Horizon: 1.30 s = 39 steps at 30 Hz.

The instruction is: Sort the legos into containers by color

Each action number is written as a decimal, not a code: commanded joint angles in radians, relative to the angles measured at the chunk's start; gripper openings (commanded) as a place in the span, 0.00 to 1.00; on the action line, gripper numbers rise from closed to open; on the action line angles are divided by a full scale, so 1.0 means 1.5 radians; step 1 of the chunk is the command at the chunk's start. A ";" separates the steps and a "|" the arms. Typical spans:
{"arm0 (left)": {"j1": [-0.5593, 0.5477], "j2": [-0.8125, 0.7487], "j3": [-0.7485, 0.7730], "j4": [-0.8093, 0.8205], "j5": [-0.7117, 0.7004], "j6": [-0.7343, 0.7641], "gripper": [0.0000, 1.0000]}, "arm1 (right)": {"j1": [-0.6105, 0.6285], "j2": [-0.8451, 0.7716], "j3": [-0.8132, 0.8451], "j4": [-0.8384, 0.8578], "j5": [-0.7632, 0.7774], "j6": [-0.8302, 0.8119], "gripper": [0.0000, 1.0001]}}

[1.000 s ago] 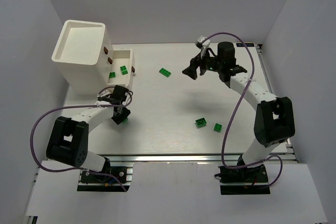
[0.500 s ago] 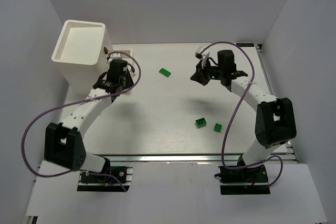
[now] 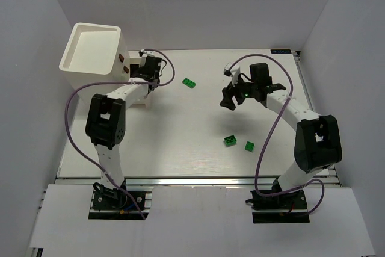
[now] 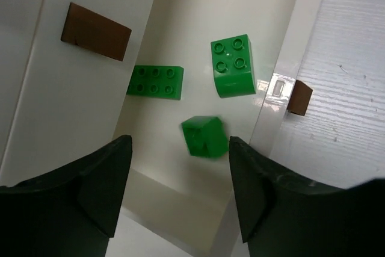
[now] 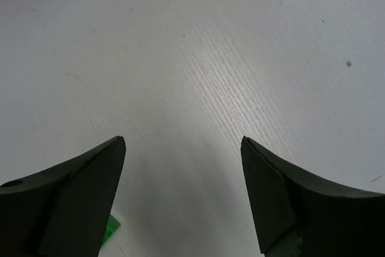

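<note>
Green legos (image 4: 232, 68), three, lying in low white tray (image 4: 192, 10) under open left claw (image 4: 178, 144); right claw (image 5: 182, 142) open above desk (image 5: 210, 58).

Top view was bright and even, lit from overhead, with just soft shadows under the arms and a glary strip along the table (image 3: 192, 171) front edge. In the left wrist shot one green brick (image 4: 205, 136) was smeared with blur while the other two looked crisp, and there was a hotspot on the tray (image 4: 267, 97) rim. The left gripper (image 4: 178, 148) and right gripper (image 5: 183, 142) were dark, soft silhouettes.
</note>
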 commanded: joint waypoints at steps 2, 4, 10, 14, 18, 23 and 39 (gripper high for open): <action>0.001 -0.024 0.067 0.004 -0.018 0.014 0.78 | -0.010 -0.016 0.026 -0.121 -0.037 -0.099 0.85; 0.001 -0.035 0.077 -0.010 0.014 0.006 0.78 | -0.014 -0.001 0.058 -0.262 -0.103 -0.222 0.85; -0.015 -0.124 0.048 -0.054 0.257 -0.012 0.49 | -0.024 0.042 0.087 -0.588 -0.165 -0.696 0.82; -0.015 -0.225 -0.071 0.006 0.406 -0.071 0.40 | -0.024 0.053 0.029 -0.574 -0.133 -0.817 0.84; -0.015 -0.312 -0.157 0.014 0.453 -0.135 0.60 | -0.015 0.108 0.063 -0.612 -0.137 -0.883 0.87; -0.015 -0.429 -0.260 0.000 0.429 -0.176 0.72 | 0.010 0.134 0.047 -0.562 -0.100 -0.876 0.88; -0.001 -0.716 -0.349 -0.164 0.285 -0.247 0.76 | 0.050 0.097 -0.011 -0.389 -0.108 -0.747 0.11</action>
